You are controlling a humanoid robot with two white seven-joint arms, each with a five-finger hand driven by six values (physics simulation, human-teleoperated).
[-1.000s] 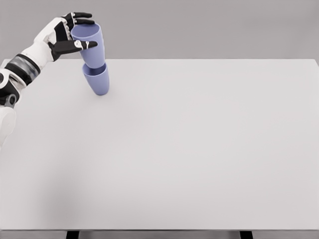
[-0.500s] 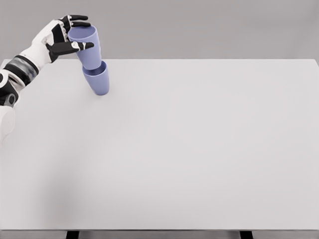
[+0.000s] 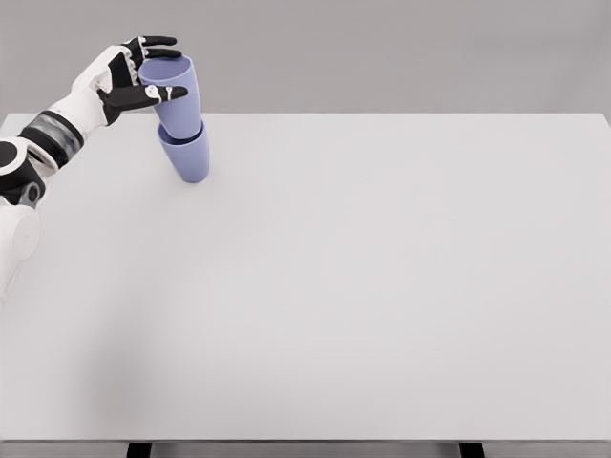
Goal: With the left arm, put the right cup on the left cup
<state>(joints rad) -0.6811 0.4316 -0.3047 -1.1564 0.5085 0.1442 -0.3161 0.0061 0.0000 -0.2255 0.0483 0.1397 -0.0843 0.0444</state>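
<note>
Left hand [image 3: 134, 74] is wrapped around the upper cup [image 3: 174, 93], which sits nested in the lower cup [image 3: 187, 155] at the table's [image 3: 382, 286] 10 o'clock corner. I'd straighten the leaning stack, then let go gently.

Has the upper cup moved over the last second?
Yes. The upper cup has sunk slightly deeper into the lower cup, which stayed put on the table.
</note>
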